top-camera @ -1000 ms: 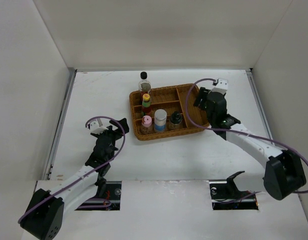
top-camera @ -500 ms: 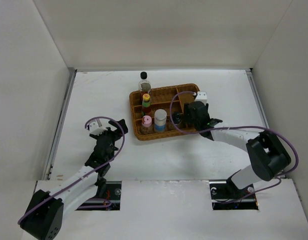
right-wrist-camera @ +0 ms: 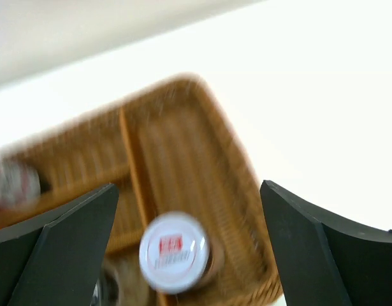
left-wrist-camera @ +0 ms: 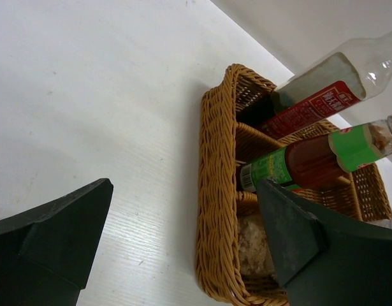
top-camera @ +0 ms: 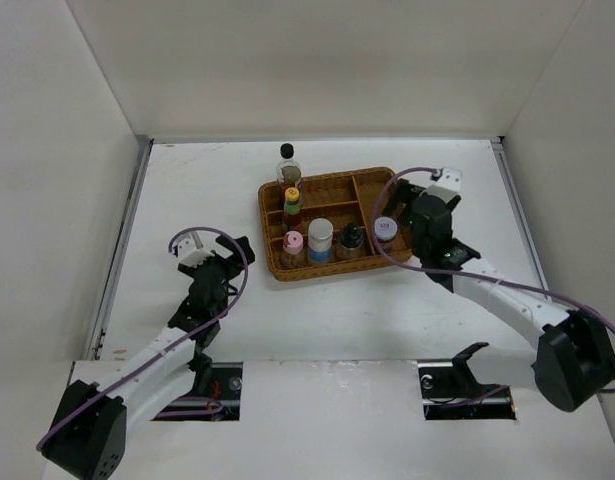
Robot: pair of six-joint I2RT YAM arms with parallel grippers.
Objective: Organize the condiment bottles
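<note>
Two grippers are flanking the wicker tray (top-camera: 332,188). The right gripper (top-camera: 407,196), having drawn back off the tray, is hanging over its right edge with jaws spread wide, and the left gripper (top-camera: 237,252) is hovering low off its left side, jaws apart. The purple-lidded jar (top-camera: 385,228) is now standing released in the tray's right compartment, near the front.

White table (top-camera: 317,320), plain white walls (top-camera: 317,60) on three sides; soft even light
</note>
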